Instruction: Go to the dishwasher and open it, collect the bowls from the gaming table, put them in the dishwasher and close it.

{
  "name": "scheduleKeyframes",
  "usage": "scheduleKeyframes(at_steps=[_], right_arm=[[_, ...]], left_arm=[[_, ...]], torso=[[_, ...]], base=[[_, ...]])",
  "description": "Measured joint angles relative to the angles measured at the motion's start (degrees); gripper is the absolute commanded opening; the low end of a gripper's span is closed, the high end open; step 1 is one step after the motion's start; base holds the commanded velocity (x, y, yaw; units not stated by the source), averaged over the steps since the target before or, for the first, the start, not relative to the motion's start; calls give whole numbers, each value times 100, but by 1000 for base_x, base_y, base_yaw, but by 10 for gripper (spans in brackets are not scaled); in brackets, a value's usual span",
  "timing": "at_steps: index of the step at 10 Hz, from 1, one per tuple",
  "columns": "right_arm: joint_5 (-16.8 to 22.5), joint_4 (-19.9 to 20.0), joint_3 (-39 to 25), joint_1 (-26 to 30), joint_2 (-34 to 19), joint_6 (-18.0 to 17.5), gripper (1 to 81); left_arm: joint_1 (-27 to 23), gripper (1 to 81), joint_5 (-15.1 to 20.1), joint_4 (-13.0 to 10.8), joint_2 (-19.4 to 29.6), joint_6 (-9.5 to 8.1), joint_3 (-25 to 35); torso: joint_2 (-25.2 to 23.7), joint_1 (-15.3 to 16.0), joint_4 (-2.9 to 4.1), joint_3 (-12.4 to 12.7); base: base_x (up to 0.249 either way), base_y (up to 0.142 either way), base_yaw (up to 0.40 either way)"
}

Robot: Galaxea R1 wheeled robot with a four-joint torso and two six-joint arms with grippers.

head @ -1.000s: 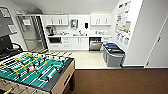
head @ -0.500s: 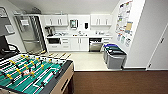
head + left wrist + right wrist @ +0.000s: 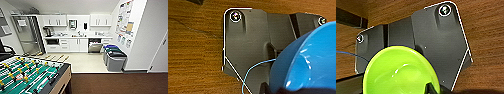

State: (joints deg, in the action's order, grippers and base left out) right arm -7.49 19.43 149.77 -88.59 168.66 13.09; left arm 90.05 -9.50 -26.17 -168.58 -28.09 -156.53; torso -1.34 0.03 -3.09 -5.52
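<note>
The dishwasher [image 3: 95, 45] sits under the white counter at the far wall, with a steel front and a dark band at its top; I cannot tell how far it stands open. A bright blue bowl [image 3: 308, 62] hangs over the wooden floor, and my left gripper [image 3: 274, 88] is shut on its rim. A yellow-green bowl [image 3: 398, 72] is carried the same way, with my right gripper [image 3: 434, 89] shut on its edge.
A table-football table [image 3: 30, 76] with a green field and rods stands close at the left. Grey bins [image 3: 114, 58] with blue and dark lids line the right wall. A steel fridge [image 3: 28, 37] stands at the back left. Pale floor leads to the kitchen.
The whole head view has shifted a little, so the camera has moved; the table-football table sits slightly lower and further left. Nothing in the kitchen has moved.
</note>
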Motion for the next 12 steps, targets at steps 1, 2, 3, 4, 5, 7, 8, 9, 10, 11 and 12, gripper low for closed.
scheduleKeyframes(at_steps=[1,2,3,4,5,7,8,9,10,11,12], right_arm=[[5,-1,1,-2,-5,0,10],[10,-1,1,-20,-16,0,10],[7,-1,9,-27,-22,0,10],[5,-1,9,-24,-16,0,10],[7,-1,9,-28,-16,0,10],[2,-1,11,-22,-18,0,10],[2,-1,11,-18,-18,0,10],[10,-1,12,-30,-11,0,10],[10,-1,12,-18,0,0,10],[-6,0,12,20,-20,0,10],[-6,0,20,2,-29,0,10]], left_arm=[[9,10,5,-1,-11,1,10],[33,10,7,-1,-27,1,11],[30,10,5,-1,-30,1,13],[13,10,5,-1,-27,1,11],[20,10,7,-1,-29,1,11],[27,10,5,-1,-22,1,10],[30,10,5,-1,-30,1,11],[35,10,11,-1,-27,1,16],[5,10,7,-1,-13,1,10],[-17,10,-21,-1,-29,1,11],[7,10,-32,-1,-38,0,21]], torso=[[0,0,0,0],[0,-2,0,0],[0,-2,0,0],[2,0,0,0],[0,0,0,0],[0,0,0,0],[0,-2,0,0],[0,-3,0,0],[2,2,0,0],[2,2,0,0],[2,0,0,0]], base=[[185,-74,0],[185,-74,0],[185,-74,0],[185,-74,0],[185,-74,0],[185,-74,0],[186,-74,0],[185,-74,0],[186,-74,0],[185,-74,0],[185,-74,0]])
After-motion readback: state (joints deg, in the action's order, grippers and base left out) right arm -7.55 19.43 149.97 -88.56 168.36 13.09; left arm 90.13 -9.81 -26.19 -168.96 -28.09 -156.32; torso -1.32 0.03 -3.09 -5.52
